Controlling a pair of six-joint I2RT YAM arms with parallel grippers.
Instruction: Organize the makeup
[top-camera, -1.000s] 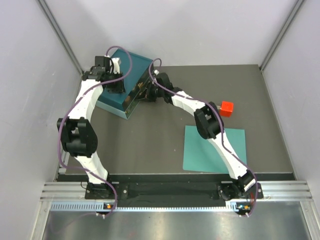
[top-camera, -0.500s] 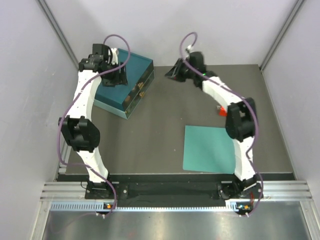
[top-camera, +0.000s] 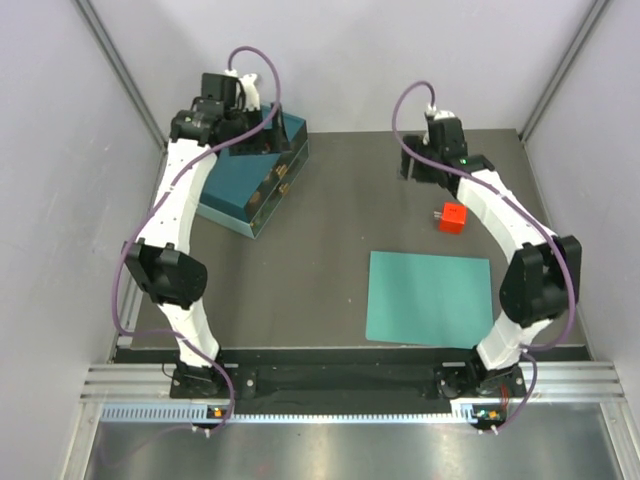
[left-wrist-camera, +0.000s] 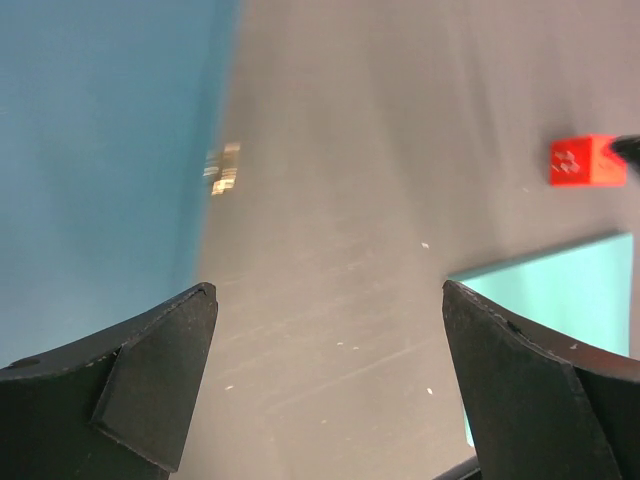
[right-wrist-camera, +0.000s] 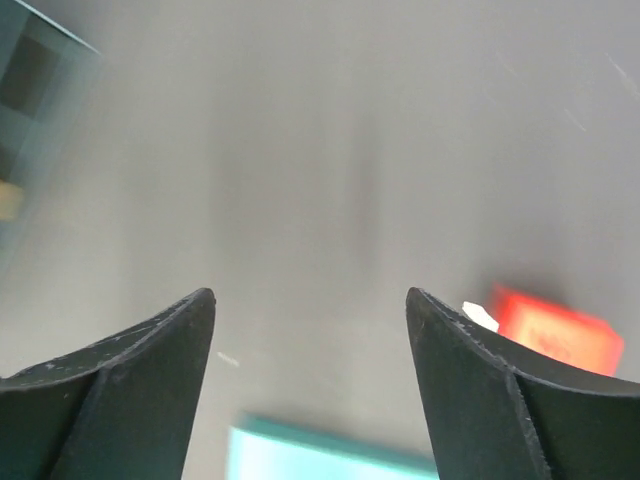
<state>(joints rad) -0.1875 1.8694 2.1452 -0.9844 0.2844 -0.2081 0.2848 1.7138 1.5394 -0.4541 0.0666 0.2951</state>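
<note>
None of the makeup shows in any view. A teal case (top-camera: 240, 185) with gold latches (left-wrist-camera: 225, 168) lies shut at the back left. My left gripper (top-camera: 255, 142) hovers over the case's far right corner. In its wrist view the left gripper (left-wrist-camera: 328, 290) is open and holds nothing, with the case (left-wrist-camera: 100, 150) to its left. My right gripper (top-camera: 418, 168) hangs at the back right, apart from the case. Its wrist view shows the right gripper (right-wrist-camera: 309, 293) open and holding nothing above the dark table.
A small red cube (top-camera: 454, 217) sits just in front of my right gripper, also seen as the red cube (left-wrist-camera: 587, 160) and the blurred red cube (right-wrist-camera: 555, 330). A flat teal mat (top-camera: 430, 297) lies at the near right. Grey walls close in the table.
My right gripper left the case's latch side and swung to the back right, opening. My left gripper rose off the case lid and opened wide.
</note>
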